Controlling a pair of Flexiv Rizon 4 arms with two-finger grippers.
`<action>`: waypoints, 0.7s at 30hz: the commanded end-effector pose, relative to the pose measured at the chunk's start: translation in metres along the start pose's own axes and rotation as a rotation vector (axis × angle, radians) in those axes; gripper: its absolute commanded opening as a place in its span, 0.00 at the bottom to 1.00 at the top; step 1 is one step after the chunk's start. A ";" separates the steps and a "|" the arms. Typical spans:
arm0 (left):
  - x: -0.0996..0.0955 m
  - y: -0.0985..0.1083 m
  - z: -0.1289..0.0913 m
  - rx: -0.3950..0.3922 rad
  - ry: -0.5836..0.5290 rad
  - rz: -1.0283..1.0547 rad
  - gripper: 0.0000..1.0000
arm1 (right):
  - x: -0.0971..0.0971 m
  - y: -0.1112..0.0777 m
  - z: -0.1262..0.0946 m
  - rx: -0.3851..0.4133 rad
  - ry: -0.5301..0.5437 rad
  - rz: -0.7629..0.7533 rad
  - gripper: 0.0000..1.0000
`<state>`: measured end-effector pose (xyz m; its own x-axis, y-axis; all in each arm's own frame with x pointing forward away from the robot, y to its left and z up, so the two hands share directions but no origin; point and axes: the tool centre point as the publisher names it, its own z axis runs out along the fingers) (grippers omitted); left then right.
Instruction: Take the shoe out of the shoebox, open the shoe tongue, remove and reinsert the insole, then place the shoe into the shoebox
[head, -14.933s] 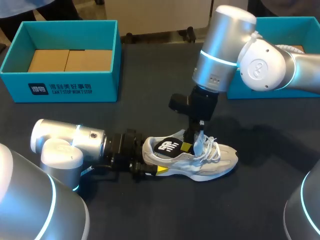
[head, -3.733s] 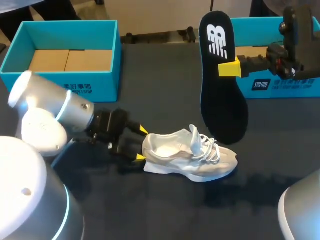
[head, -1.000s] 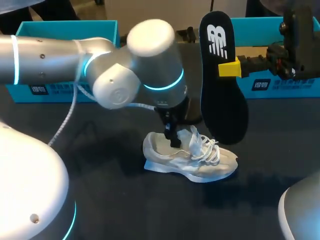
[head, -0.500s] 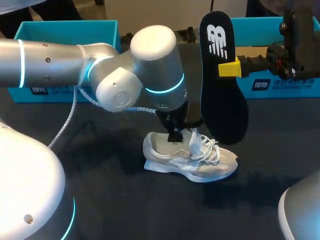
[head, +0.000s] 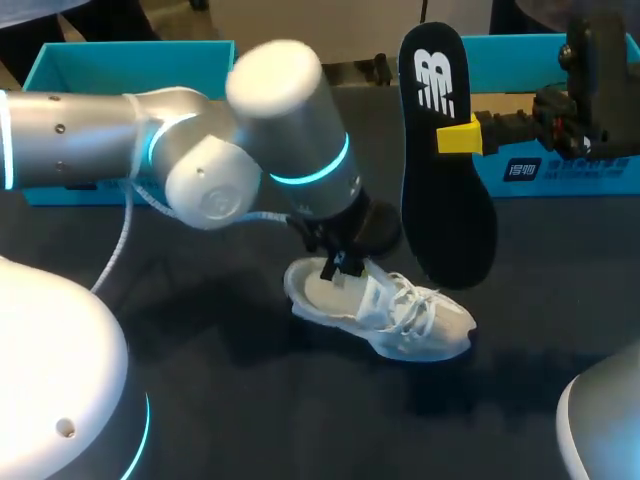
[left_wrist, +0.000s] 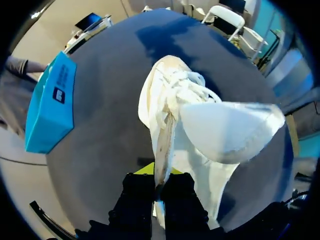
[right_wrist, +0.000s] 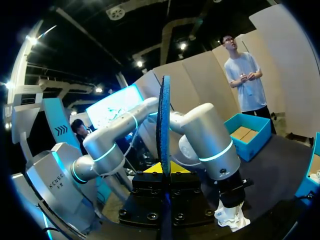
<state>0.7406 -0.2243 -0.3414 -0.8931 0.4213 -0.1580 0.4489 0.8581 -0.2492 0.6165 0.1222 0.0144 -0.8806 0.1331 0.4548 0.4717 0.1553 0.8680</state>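
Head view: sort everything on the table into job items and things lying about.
Job: white sneaker, black insole, left gripper, right gripper, one shoebox.
Lying about: the other; left teal shoebox or right teal shoebox, cannot tell.

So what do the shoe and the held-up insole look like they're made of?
The shoe: seemingly pale mesh or textile upper, matte, creasing softly, with cloth laces. The insole: probably foam under black fabric, matte; thin, holding its shape while upright.

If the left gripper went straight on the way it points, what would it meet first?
The shoe: the left gripper, shut on a strip of its upper, points along it into the shoe body, with likely the table beneath.
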 end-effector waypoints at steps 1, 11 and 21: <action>0.000 0.005 -0.024 0.023 0.029 0.044 0.00 | -0.002 0.002 0.003 0.003 0.002 0.000 0.00; 0.000 0.003 -0.032 0.022 0.018 0.153 0.00 | -0.002 0.002 0.003 0.003 0.002 0.000 0.00; -0.002 0.004 -0.037 0.013 0.004 0.264 0.00 | -0.002 0.002 0.003 0.003 0.002 0.000 0.00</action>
<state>0.7425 -0.2141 -0.3119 -0.7764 0.5976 -0.2002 0.6301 0.7416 -0.2302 0.6164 0.1222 0.0144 -0.8806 0.1331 0.4548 0.4717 0.1553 0.8680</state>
